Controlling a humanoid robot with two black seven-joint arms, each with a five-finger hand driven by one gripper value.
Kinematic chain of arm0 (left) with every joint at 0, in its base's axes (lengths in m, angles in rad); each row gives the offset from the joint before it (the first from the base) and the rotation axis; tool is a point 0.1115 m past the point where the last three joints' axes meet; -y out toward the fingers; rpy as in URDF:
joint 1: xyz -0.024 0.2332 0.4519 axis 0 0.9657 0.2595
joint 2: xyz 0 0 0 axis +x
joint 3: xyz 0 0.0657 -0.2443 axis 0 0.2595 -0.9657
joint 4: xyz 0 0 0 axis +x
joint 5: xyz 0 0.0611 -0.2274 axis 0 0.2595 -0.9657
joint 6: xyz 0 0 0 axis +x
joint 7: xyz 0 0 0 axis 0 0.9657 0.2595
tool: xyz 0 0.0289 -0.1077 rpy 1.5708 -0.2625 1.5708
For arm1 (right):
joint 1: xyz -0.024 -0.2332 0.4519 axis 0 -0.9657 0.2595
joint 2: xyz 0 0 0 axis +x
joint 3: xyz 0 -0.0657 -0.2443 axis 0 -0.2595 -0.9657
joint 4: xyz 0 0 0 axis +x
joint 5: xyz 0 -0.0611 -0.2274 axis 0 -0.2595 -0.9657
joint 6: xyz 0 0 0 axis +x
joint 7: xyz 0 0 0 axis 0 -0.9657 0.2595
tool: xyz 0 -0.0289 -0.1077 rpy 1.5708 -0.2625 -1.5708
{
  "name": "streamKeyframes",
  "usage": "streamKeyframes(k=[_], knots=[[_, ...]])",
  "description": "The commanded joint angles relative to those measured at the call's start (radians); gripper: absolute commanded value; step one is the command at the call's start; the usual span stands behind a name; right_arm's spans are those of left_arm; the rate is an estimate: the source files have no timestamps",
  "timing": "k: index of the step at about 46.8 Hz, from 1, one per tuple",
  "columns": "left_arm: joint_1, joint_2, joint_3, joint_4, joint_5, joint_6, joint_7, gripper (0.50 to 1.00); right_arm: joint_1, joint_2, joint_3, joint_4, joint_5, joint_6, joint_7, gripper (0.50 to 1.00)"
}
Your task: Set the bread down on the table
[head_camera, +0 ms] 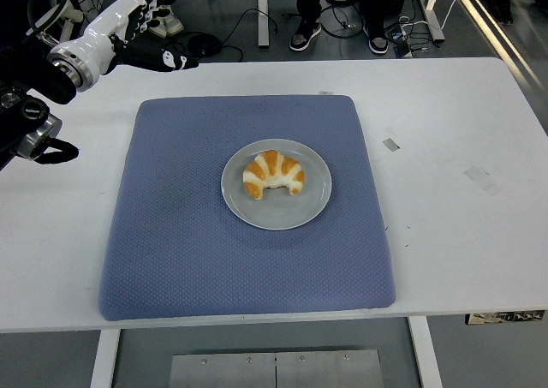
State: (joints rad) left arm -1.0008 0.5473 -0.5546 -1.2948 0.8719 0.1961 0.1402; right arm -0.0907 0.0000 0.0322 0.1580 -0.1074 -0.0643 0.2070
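Note:
A crescent-shaped bread [273,174], orange with white stripes, lies on a round grey plate [312,204] in the middle of a blue mat [171,234]. My left hand [152,30] is raised over the table's far left corner, well up and left of the plate. Its fingers are spread and hold nothing. The black forearm [30,105] enters from the left edge. My right arm does not show.
The white table [462,225] has bare surface right and left of the mat, with small tape marks [390,144] on the right side. People's shoes and legs [306,28] and cables are on the floor beyond the far edge.

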Motion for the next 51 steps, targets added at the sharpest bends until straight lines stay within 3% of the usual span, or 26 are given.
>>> streamKeyframes(k=[1, 29, 39, 46, 51], knots=[[-0.016, -0.007, 0.022, 0.0, 0.015, 0.0, 0.001, 0.968, 0.0, 0.0, 0.0, 0.0, 0.0, 0.0, 0.0, 1.0], [-0.073, -0.095, 0.168, -0.001, 0.128, -0.012, 0.007, 0.968, 0.0, 0.0, 0.0, 0.0, 0.0, 0.0, 0.0, 1.0], [-0.088, -0.102, 0.219, -0.027, 0.128, -0.02, 0.064, 0.966, 0.0, 0.0, 0.0, 0.0, 0.0, 0.0, 0.0, 1.0], [-0.091, -0.118, 0.219, -0.035, 0.128, -0.081, 0.111, 0.948, 0.0, 0.0, 0.0, 0.0, 0.0, 0.0, 0.0, 1.0], [-0.091, -0.133, 0.22, -0.035, 0.128, -0.086, 0.131, 0.939, 0.0, 0.0, 0.0, 0.0, 0.0, 0.0, 0.0, 1.0]])
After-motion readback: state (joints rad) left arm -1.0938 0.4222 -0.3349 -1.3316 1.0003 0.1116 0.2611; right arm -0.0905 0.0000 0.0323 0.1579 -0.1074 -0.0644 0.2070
